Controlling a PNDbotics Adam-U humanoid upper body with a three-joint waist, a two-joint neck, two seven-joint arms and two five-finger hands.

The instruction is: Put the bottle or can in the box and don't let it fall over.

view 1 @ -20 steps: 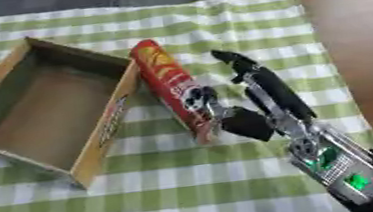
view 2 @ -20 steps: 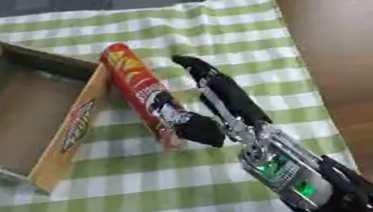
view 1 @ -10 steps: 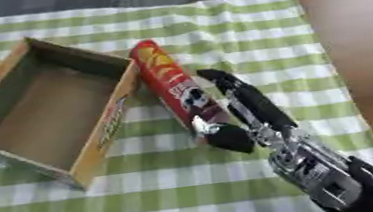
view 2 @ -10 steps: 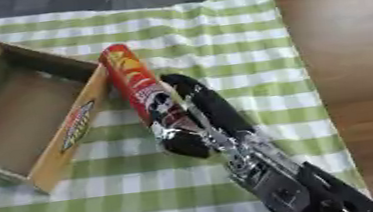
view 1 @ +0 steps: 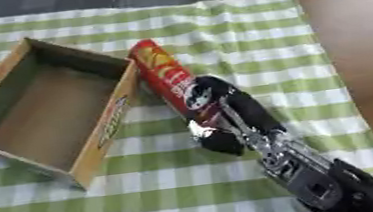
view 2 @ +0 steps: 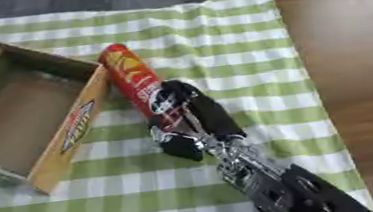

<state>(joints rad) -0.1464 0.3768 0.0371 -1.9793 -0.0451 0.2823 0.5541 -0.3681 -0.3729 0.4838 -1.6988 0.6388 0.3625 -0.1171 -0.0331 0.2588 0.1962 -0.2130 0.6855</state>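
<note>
I see the surface (view 1: 355,48) as brown wood along its right side, with a green-and-white checked cloth (view 1: 243,31) spread over the rest, from the far edge to the near edge.

On the cloth toward the left edge sits the open cardboard box (view 1: 12,92), empty inside, its long right wall carrying a printed logo and facing the middle of the cloth.

My right arm comes in from the near right corner, black with silver joints, and reaches diagonally toward the centre.

The red can (view 1: 161,73) lies on its side on the cloth, just beside the box's right wall, near the far end of that wall but I cannot tell if it touches. Its long axis runs diagonally: one end points to the far left, toward the box's far right corner, the other points to the near right, toward my arm.

My right robot hand (view 1: 230,110) lies over the near end of the can, fingers along its top and right side, thumb curled against its near left side, so the hand is closed around it. My left robot hand shows in neither view.
</note>
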